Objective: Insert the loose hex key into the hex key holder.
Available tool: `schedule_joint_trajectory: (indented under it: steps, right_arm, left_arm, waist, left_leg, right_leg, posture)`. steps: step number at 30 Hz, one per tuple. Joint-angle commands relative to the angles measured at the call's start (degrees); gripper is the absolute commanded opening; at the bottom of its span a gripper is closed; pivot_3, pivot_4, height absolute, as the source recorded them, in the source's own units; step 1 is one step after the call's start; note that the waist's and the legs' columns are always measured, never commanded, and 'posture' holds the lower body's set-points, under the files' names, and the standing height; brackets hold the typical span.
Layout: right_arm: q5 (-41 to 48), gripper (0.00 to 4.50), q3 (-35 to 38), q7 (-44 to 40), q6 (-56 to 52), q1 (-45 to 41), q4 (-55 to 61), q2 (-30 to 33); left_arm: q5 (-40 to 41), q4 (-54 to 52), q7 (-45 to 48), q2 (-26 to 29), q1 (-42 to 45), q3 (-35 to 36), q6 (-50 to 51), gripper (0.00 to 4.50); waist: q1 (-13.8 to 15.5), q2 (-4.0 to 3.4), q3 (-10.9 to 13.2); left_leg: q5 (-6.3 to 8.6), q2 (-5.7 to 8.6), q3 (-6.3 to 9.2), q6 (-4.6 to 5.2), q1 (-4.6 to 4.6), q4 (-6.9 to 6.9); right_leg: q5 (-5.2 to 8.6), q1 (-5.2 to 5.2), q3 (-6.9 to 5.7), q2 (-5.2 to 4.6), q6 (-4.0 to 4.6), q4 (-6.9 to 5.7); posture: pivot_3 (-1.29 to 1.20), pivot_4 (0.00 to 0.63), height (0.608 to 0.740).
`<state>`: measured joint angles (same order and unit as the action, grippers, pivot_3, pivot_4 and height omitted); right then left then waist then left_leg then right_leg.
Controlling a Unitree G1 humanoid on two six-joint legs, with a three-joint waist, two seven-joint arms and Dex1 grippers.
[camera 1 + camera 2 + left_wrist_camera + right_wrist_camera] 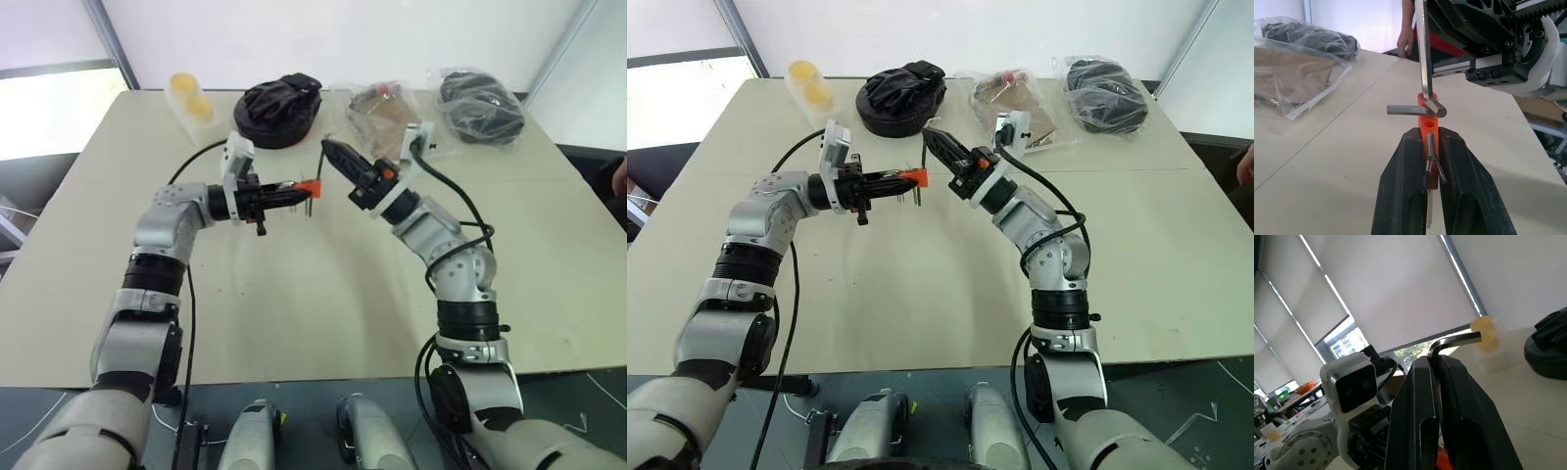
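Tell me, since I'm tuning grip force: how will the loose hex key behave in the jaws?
Loose hex key: thin bare metal, so probably stiff but slippery. The right gripper pinches it by the bend, so it may pivot when pushed into the holder.

We see a wide beige rectangular tabletop (294,313) under even daylight. Beyond its far edge hang pale roller blinds (1381,289) over tall windows with dark frames. A grey floor (29,196) shows beside the table's left edge.
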<state>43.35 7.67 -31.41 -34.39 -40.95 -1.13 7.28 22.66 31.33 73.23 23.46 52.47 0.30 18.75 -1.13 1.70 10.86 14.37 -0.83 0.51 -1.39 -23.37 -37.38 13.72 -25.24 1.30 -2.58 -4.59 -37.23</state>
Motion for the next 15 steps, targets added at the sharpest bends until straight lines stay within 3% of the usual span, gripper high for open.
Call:
schedule_joint_trajectory:
  steps: [1, 15]
  right_arm:
    - [1.2, 0.06, -1.9, -2.4, -1.7, 0.2, 2.7, 0.1]
    - [0.1, 0.06, -1.2, -1.9, -2.7, -0.2, 0.1, -0.2]
  left_arm:
    - [1.1, -2.4, -0.3, 0.1, 1.7, 1.5, -0.9, 0.0]
    - [-1.9, -5.1, 0.8, -0.2, 0.4, -1.3, -4.9, 0.0]
  waist:
    - [0.0, 0.0, 0.0]
    - [0.0, 0.0, 0.0]
  left_leg:
    - [0.0, 0.0, 0.0, 0.0, 0.0, 0.0]
    - [0.0, 0.0, 0.0, 0.0, 0.0, -0.01]
  right_leg:
    - [0.0, 0.0, 0.0, 0.0, 0.0, 0.0]
    - [0.0, 0.0, 0.0, 0.0, 0.0, -0.01]
  posture:
    - [0.0, 0.15, 0.74]
    - [0.0, 0.15, 0.74]
